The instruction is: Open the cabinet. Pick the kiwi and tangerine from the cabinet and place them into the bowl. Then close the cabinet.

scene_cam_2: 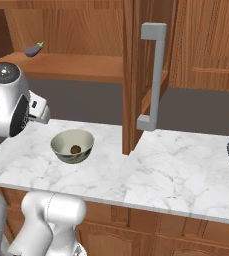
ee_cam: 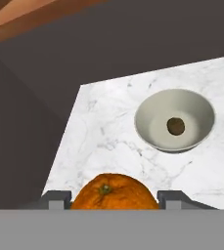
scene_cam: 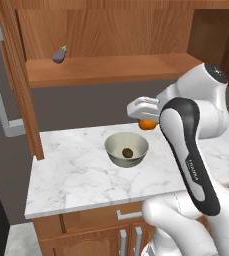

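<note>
Now one tangerine [ee_cam: 114, 191] sits clamped in the jaws; one kiwi [ee_cam: 175, 126] lies in the one bowl [ee_cam: 152, 105] on the bench [scene_cam: 71, 175]; one eggplant [scene_cam: 59, 55] on the shelf [scene_cam: 111, 70].

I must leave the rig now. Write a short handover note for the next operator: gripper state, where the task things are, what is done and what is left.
Gripper: shut on the tangerine, held above the marble counter, beside the bowl and not yet over it.
Kiwi: already in the bowl.
Cabinet: both doors open; an eggplant lies on its shelf.
Done: cabinet opened, kiwi placed, tangerine picked.
Left: carry the tangerine over the bowl, release it, then close both cabinet doors.
</note>
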You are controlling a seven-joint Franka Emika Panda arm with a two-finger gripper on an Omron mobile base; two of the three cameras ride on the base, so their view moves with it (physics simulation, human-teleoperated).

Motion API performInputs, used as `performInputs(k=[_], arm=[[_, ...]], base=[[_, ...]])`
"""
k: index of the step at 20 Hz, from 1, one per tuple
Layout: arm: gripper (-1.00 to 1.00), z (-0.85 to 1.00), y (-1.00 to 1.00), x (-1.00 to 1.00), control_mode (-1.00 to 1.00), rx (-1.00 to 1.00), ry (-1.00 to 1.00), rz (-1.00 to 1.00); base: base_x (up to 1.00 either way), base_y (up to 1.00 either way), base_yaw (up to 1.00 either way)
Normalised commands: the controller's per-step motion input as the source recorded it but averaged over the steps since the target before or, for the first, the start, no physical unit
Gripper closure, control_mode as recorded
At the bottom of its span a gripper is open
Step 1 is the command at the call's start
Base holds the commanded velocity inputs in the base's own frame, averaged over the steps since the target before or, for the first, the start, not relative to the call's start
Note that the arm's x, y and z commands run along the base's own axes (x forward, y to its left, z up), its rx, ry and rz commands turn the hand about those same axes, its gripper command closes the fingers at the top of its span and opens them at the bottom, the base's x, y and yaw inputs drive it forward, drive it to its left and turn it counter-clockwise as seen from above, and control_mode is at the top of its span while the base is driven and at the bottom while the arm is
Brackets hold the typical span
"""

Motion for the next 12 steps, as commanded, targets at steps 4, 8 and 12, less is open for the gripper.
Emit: performInputs(k=[4, 8, 12], arm=[[1.00, -0.06, 0.03, 0.57, -1.00, -0.14, 0.24, -0.09], [1.00, -0.24, -0.06, 0.72, -1.00, -0.16, 0.26, -0.18], [1.00, -0.31, -0.09, 0.55, -1.00, -0.14, 0.12, -0.14]], base=[[0.00, 0.00, 0.00], [0.00, 0.00, 0.00], [0.00, 0.00, 0.00]])
